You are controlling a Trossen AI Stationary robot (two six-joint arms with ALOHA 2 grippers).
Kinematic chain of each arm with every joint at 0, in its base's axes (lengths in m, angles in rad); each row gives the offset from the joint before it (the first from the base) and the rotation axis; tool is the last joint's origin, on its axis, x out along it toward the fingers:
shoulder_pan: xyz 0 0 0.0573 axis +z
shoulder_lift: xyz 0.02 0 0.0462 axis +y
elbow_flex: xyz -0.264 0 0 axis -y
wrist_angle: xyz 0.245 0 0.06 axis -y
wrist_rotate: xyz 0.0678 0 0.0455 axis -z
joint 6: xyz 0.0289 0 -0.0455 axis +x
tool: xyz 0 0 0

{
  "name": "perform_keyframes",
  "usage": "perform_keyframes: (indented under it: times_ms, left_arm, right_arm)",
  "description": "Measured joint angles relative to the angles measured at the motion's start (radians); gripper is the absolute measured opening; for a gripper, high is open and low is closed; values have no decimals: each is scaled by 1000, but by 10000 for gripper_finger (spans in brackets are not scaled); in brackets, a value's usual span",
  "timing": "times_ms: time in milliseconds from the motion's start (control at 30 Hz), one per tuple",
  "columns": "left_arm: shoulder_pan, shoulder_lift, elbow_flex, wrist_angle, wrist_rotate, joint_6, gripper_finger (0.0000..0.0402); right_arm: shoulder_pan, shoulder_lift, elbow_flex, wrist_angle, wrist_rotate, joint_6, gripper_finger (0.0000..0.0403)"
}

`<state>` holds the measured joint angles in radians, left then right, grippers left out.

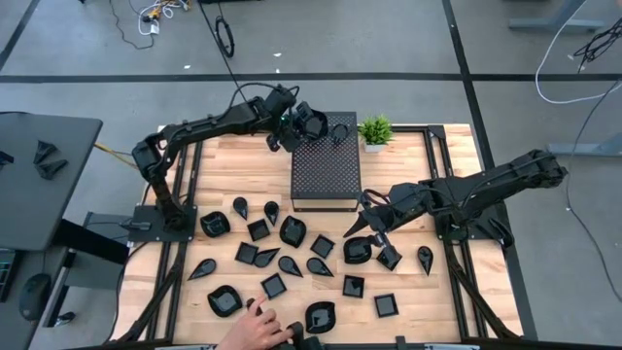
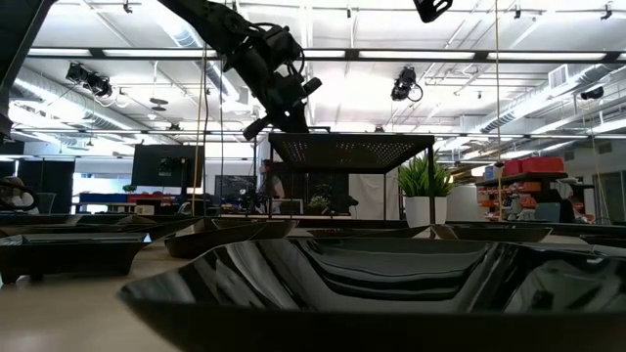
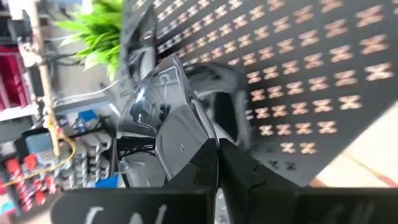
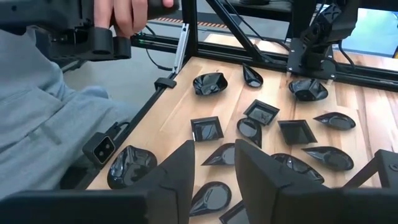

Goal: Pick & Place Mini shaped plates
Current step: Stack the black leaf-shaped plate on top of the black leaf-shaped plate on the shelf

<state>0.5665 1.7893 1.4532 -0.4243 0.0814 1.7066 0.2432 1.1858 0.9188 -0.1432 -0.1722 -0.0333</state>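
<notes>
While the left gripper [image 1: 313, 124] is hanging above the back edge of the perforated black box [image 1: 326, 170], its fingers are clamped on a glossy black dish [image 3: 163, 118], which the left wrist view shows pinched by its rim over the box's patterned top. In the low view this arm is reaching in from above toward the box, with the potted plant [image 1: 375, 129] standing just beside the box's far corner. The right gripper [image 1: 367, 225] is hanging well above the bench [image 1: 408, 156] by the box's front right corner, its fingers standing apart with nothing between them. The other mini shaped plates [image 1: 292, 231] are lying scattered across the front half of the bench, squares, teardrops and rounded ones mixed together. A person's hand [image 1: 258, 326] is resting at the front edge among them.
</notes>
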Motion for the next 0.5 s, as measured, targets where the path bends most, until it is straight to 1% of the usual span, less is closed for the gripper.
perform_keyframes:
  times_ms: [500]
  left_arm:
    - [-5, -1, 0, -35, 1, 19, 21]
  right_arm:
    - [0, 0, 0, 1, 0, 3, 115]
